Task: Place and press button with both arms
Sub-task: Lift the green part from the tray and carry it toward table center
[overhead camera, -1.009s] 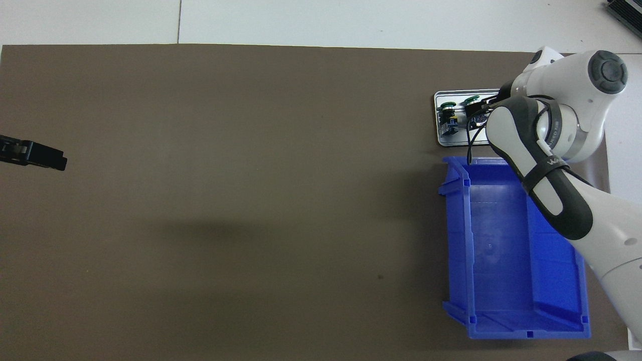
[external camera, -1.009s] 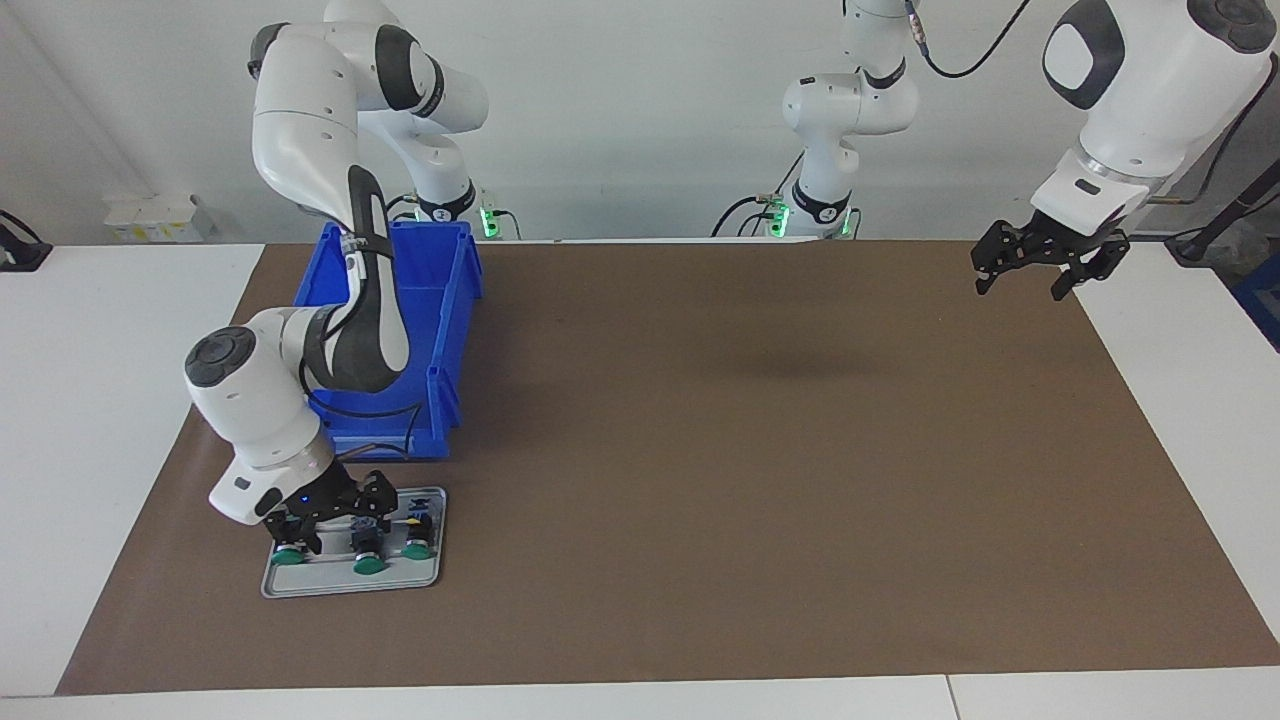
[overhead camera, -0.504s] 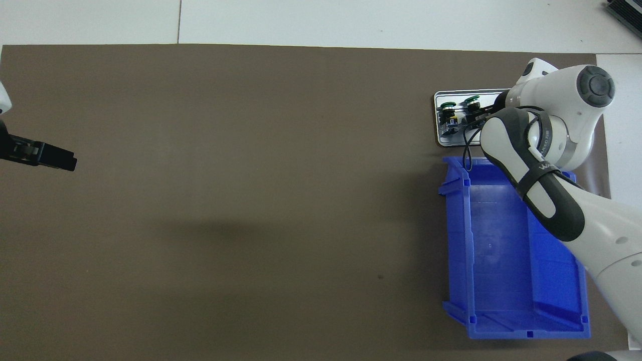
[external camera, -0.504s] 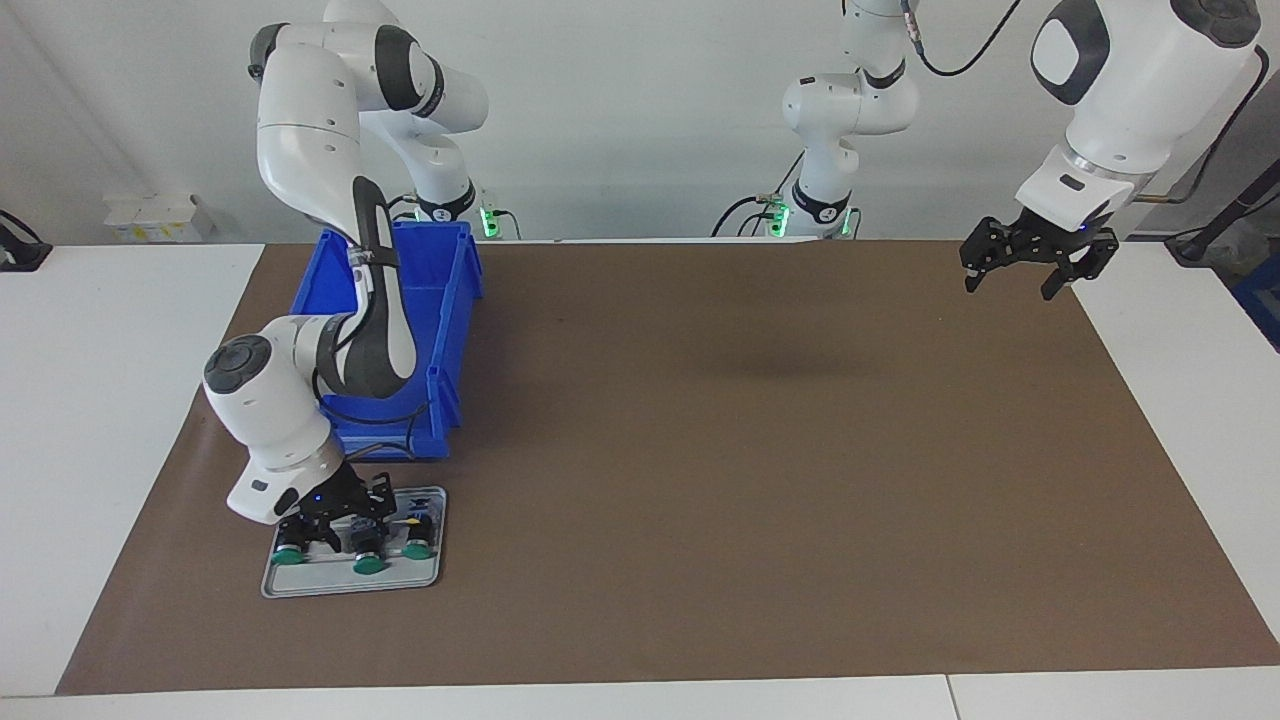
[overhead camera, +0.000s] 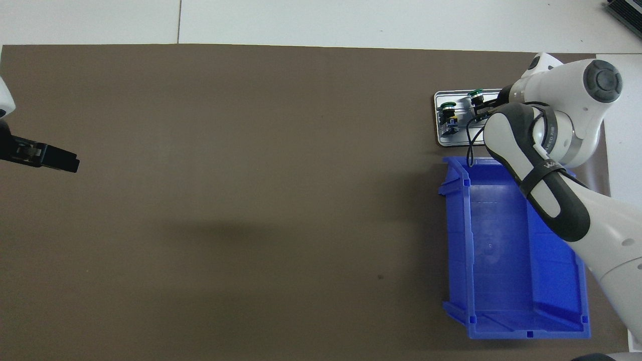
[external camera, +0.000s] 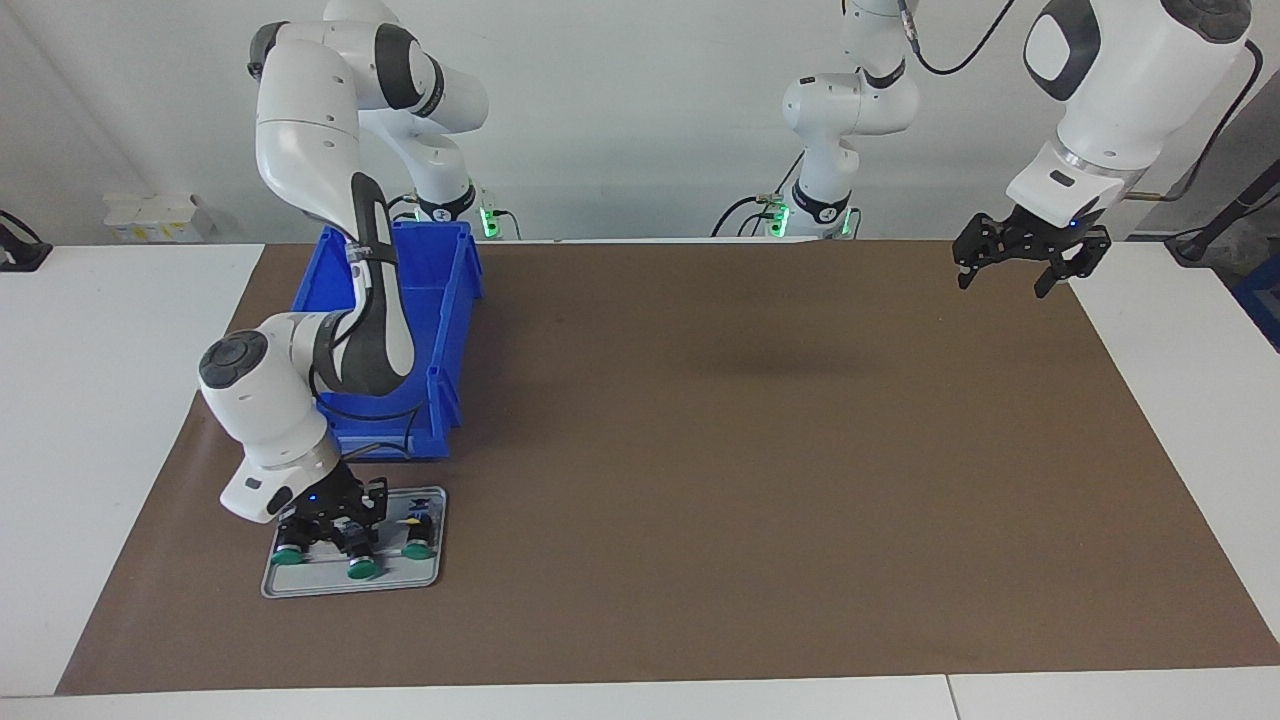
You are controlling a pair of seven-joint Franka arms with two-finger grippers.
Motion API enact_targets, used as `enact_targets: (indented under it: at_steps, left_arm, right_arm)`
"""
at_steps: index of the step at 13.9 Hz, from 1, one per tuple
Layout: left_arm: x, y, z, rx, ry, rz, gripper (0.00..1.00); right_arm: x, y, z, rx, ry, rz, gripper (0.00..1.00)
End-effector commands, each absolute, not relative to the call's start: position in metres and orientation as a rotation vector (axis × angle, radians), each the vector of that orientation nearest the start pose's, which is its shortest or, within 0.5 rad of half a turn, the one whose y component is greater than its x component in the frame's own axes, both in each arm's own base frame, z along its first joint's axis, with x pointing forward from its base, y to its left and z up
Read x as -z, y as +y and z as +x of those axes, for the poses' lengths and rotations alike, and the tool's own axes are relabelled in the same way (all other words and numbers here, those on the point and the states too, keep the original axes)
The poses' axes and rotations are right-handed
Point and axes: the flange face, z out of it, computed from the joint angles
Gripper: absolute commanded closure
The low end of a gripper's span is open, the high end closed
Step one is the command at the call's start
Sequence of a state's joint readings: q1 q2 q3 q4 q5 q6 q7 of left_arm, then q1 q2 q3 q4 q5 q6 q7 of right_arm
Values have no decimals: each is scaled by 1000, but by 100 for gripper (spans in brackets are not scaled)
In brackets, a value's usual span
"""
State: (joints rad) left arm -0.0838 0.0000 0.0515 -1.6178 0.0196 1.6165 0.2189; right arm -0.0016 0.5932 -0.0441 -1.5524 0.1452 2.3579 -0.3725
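Note:
Three green-capped buttons lie on a silver tray (external camera: 300, 586) near the mat's edge farthest from the robots, at the right arm's end. My right gripper (external camera: 348, 540) is down on the tray, shut on the black body of the middle button (external camera: 362, 570). The other two buttons (external camera: 288, 557) (external camera: 418, 550) lie on either side of it. In the overhead view the held button (overhead camera: 475, 93) and one neighbour (overhead camera: 448, 105) show; the arm (overhead camera: 531, 145) hides the third. My left gripper (external camera: 1002, 287) hangs open and empty, high over the mat's side edge at the left arm's end.
A blue bin (external camera: 440, 330) stands on the brown mat just nearer to the robots than the tray, and the right arm reaches over it. It looks empty in the overhead view (overhead camera: 501, 250). White table borders the mat (external camera: 700, 450).
The right gripper's fingers have closed in on the middle button, and its cap has shifted slightly on the tray. The left gripper has drifted a little toward the table's middle.

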Motion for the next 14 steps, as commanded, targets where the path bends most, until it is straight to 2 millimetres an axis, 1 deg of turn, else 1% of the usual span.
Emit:
enact_targets:
  at_steps: [1, 3, 5, 7, 8, 9, 10, 11, 13, 14]
  left_arm:
    - [-608, -8, 548, -14, 381, -3090, 0]
    - [-608, -7, 548, -14, 378, -3090, 0]
    - [-608, -7, 548, -14, 374, -3091, 0]
    - [-608, -17, 548, -14, 400, -3087, 0]
    - [-608, -17, 548, -14, 402, -3087, 0]
    - [-608, -18, 548, -14, 404, -3087, 0]
    - [-609, -18, 548, -11, 404, -3087, 0]
    - [-608, -17, 548, -14, 402, -3087, 0]
    - [-608, -17, 548, -16, 402, -3087, 0]
    - [-608, -17, 548, -11, 402, -3087, 0]
  right_arm:
    - [-383, -23, 727, 276, -66, -3063, 100]
    - [-421, -15, 727, 207, 221, -3039, 100]
    - [-444, -10, 720, 168, 447, -3002, 100]
    - [-473, 16, 713, 195, 684, -2937, 100]
    - [-484, 24, 710, 199, 849, -2891, 100]
    - [-491, 38, 706, 191, 995, -2849, 100]
    - [-492, 58, 703, 173, 1122, -2803, 100]
    - [-492, 86, 699, 155, 1242, -2746, 100]
    - [-492, 149, 690, 153, 1532, -2588, 100]
    - [-490, 184, 680, 141, 1618, -2550, 100]
